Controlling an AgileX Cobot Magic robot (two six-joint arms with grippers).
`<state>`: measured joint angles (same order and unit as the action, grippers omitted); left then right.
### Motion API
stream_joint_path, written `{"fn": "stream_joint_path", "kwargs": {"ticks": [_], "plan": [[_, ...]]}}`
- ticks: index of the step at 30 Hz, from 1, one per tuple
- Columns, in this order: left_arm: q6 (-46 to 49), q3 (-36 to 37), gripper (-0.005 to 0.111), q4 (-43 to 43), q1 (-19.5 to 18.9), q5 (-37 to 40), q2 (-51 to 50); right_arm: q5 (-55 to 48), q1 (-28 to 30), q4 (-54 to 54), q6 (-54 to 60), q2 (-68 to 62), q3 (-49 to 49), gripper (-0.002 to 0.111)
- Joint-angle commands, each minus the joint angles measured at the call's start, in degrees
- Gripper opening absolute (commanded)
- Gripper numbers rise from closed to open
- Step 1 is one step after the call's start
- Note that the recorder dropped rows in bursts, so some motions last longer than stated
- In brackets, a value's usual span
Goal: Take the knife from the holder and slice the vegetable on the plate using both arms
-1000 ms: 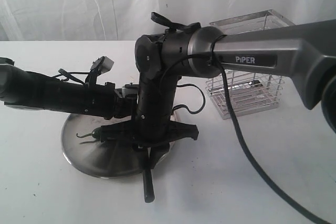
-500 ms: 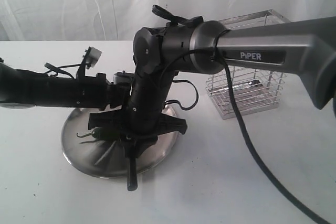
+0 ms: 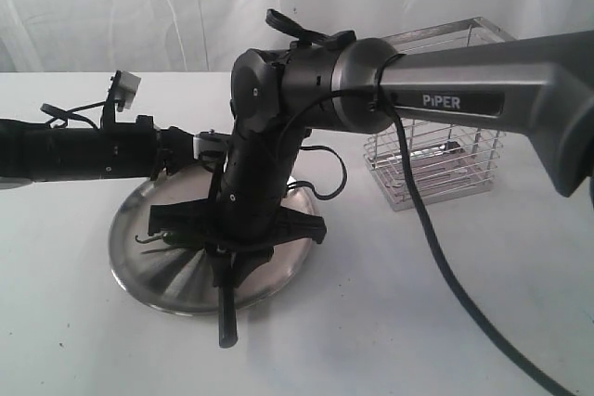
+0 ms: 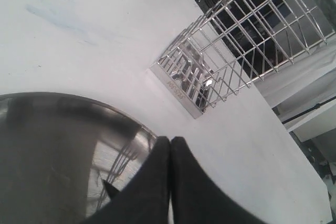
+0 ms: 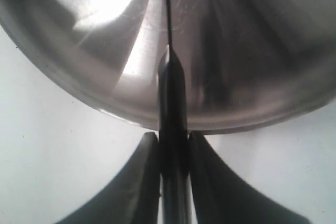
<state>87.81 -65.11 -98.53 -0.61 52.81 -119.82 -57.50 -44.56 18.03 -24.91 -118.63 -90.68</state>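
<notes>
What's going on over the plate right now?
The right claw is clamped on the knife by its handle, with the blade reaching in over the plate. The left claw is shut on nothing visible, by the plate's rim. The green chili lies on the plate, left of the knife. The wire holder stands off to the side.

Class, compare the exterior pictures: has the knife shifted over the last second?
Yes. The knife, held in the right gripper, has slid leftward along the near rim of the plate, away from the holder.
</notes>
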Motion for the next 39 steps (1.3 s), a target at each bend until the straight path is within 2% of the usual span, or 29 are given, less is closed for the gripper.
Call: {"fn": "stream_joint_path", "kwargs": {"ticks": [1,5,9,15,23,39], "plan": [[0.7,-0.2,0.0,0.6,0.2,0.4,0.4,-1.7,0.0,-2.0,-1.7,0.8,0.0,0.0],[0.9,-0.2,0.0,2.0,0.2,-0.2,-0.5,-3.9,0.0,-0.7,-1.9,0.2,0.0,0.0],[0.4,-0.2,0.0,1.9,0.8,2.8,-4.6,-3.2,0.0,0.5,-1.6,0.2,0.0,0.0],[0.6,-0.2,0.0,-0.6,1.7,5.7,-4.7,-4.4,0.0,0.5,-1.6,-0.8,0.0,0.0],[0.9,-0.2,0.0,0.0,3.4,4.9,-4.7,-3.3,0.0,-1.2,-2.2,-0.9,0.0,0.0],[0.9,-0.2,0.0,-0.2,3.4,4.2,-4.7,-2.2,0.0,-3.5,-2.5,-0.4,0.0,0.0]]}}
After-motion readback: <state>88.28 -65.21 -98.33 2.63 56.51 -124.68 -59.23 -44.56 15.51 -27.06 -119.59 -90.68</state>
